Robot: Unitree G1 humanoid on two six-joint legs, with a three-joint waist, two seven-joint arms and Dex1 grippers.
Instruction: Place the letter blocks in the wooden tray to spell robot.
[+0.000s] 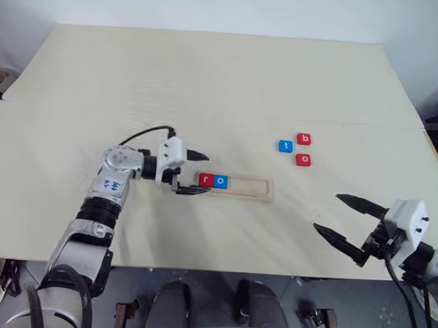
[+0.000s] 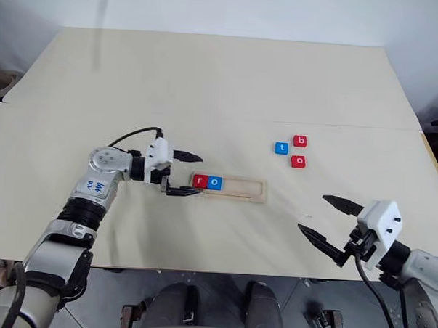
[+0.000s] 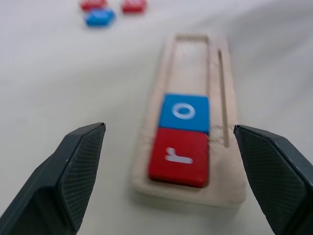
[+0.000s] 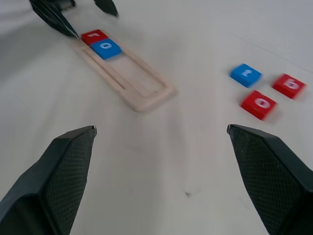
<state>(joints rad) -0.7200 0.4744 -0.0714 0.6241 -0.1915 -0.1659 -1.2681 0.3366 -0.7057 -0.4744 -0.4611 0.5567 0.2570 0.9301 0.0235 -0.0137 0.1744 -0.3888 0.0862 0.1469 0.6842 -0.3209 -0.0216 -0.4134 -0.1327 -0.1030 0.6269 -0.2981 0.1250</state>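
Left eye view: we are holding our left gripper point(image 1: 192, 173) wide open at the tray point(image 1: 265, 188) end, our right gripper point(image 1: 345, 219) gaping too, and the red r point(image 1: 206, 180) and blue o point(image 1: 220, 181) are sitting in the tray, while b point(image 1: 303, 138), o point(image 1: 303, 160), t point(image 1: 285, 146) are waiting nearby.

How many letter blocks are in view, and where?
5. Red r and blue o sit in the tray, at its left end. Blue t, red b and red o lie loose on the table.
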